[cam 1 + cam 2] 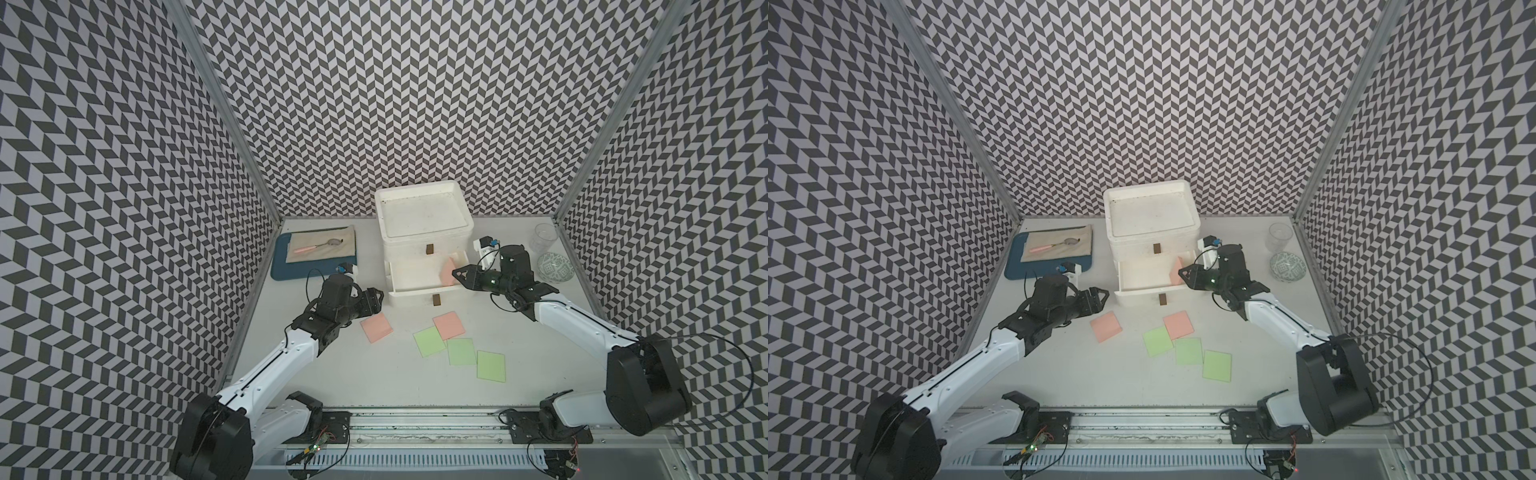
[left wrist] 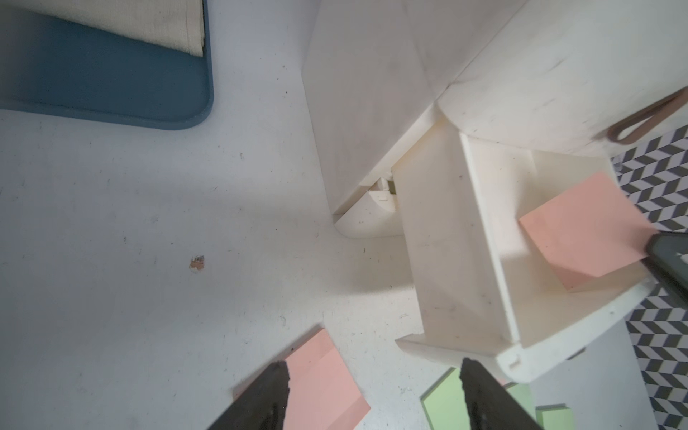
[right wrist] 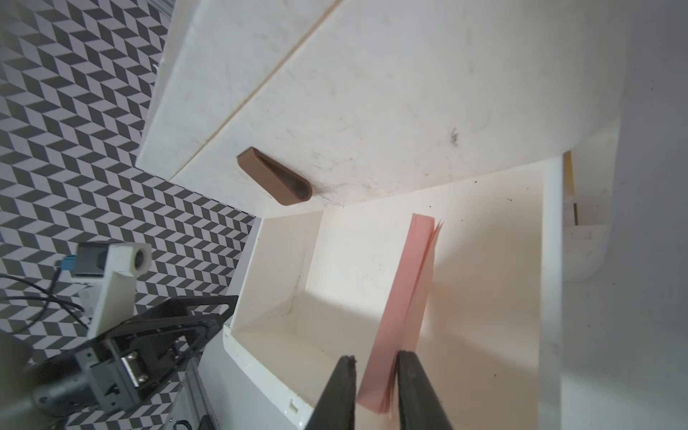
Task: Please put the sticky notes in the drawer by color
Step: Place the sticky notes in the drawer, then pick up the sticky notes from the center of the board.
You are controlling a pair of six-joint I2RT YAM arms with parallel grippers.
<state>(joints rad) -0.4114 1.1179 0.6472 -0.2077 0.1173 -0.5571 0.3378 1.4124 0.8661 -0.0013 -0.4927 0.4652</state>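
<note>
Leaning in the pulled-out drawer (image 3: 275, 268), pink note (image 3: 413, 283) stands within the parted right pincer (image 3: 376, 357); left pincer (image 2: 374, 365) gapes empty.

The drawer (image 1: 409, 251) unit of white matt plastic, scuffed and dark-speckled, with smooth brown tab handle (image 3: 275, 178); sticky notes (image 1: 449, 325) of matt paper; table (image 1: 374, 382) matt white, scratched, with one chipped spot (image 2: 197, 263); blue tray (image 2: 111, 82) smooth and matt; beige cloth (image 2: 130, 22) coarsely woven; left hand (image 2: 374, 364) fingers (image 2: 268, 398) matt black, grainy.
</note>
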